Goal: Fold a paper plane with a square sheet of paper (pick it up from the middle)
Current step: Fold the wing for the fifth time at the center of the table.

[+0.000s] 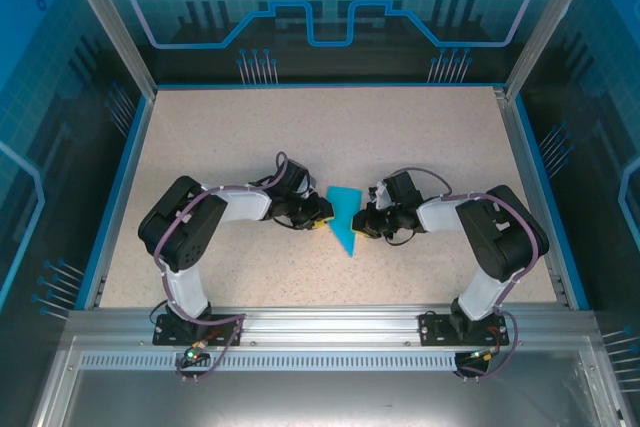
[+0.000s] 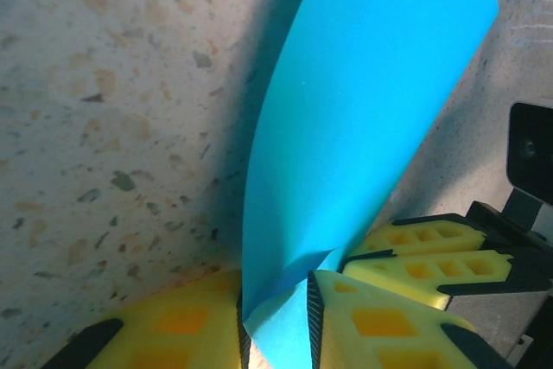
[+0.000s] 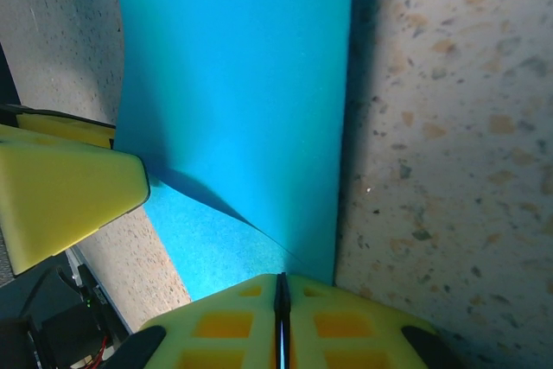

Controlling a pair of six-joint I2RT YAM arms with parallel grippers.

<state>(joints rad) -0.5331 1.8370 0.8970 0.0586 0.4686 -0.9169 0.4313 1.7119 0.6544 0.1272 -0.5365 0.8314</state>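
Nearest to us, the 2 arms stand bolted to the grey rail [image 1: 320, 319] at the near edge of the speckled tabletop [image 1: 300, 137]. The left arm [image 1: 185, 237] and the right arm [image 1: 495, 237] both bend inward so that their wrists meet around the middle. Between them we find the sheet of paper [image 1: 345, 217], bright cyan and creased into a tapering shape. Its point is toward the rail and its broad end toward the far side. The left claw [image 1: 322, 215] is at its left edge and the right claw [image 1: 364, 223] at its right edge.

From the right wrist, we see the right claw [image 3: 281, 291] clenched. Its 2 yellow fingers are pressed together with the paper [image 3: 233, 84] lying under their tips. The sheet rises away from it and throws a shadow on the tabletop. 1 yellow finger [image 3: 69, 192] of the left claw shows at the left, beside the paper.

From the left wrist, the left claw [image 2: 276, 313] has a curled fold of the paper [image 2: 363, 127] in the narrow gap between its fingers [image 2: 173, 330]. The fold touches both pads, yet we cannot tell whether it is pinched or lies loose.

Farther off, the tabletop runs to a blue-lit back panel [image 1: 320, 17].
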